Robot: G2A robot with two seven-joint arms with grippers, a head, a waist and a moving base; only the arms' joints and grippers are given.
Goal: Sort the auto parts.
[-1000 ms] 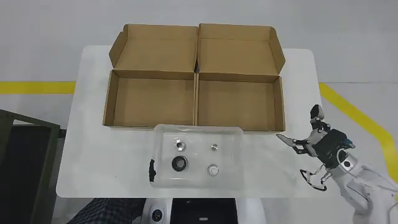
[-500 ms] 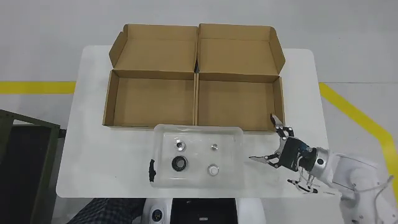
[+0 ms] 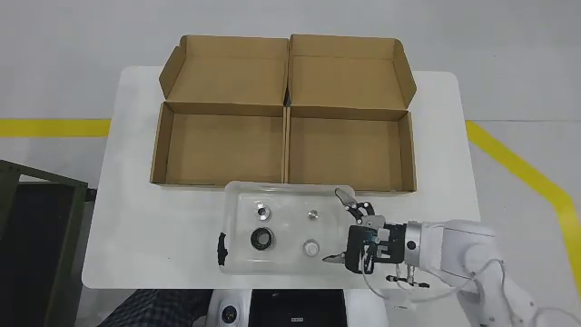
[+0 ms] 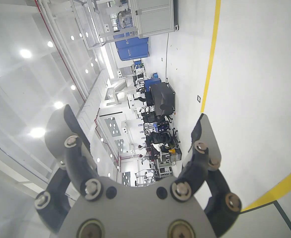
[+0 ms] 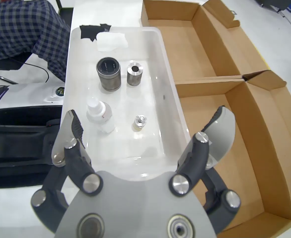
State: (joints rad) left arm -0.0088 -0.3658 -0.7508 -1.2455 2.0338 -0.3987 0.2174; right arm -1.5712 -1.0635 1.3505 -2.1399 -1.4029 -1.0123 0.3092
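- My right gripper [image 5: 148, 113] hangs at the right end of the clear plastic bin [image 5: 171, 82], jaws spread wide and holding nothing.
- My left gripper [image 4: 134, 115] is also released and empty, pointed out at the room, away from the counter [image 3: 136, 227].
- The bin sits at the near middle of the counter. Four parts stand upright in it, well apart from one another.
- The linear bearing [image 5: 108, 74], near-left, looks like heavy, stiff steel with a smooth shell. I'd pinch it across the barrel at mid-height and squeeze firmly, as it could slip.
- The steel bushing [image 5: 134, 73], far-left, looks equally rigid and slick, so I'd take it the same side-on way.
- The small spray bottle [image 5: 99, 115], near-right, is closest to my fingers. It looks light and tippy, with thin plastic walls, so I'd hold the body below the cap, gently.
- The small metal fitting [image 5: 140, 122], far-right, is tiny, so I'd come straight down and close on its sides.
- The left cardboard box [image 3: 218, 150] and the right cardboard box [image 3: 349, 154] lie open just beyond the bin.
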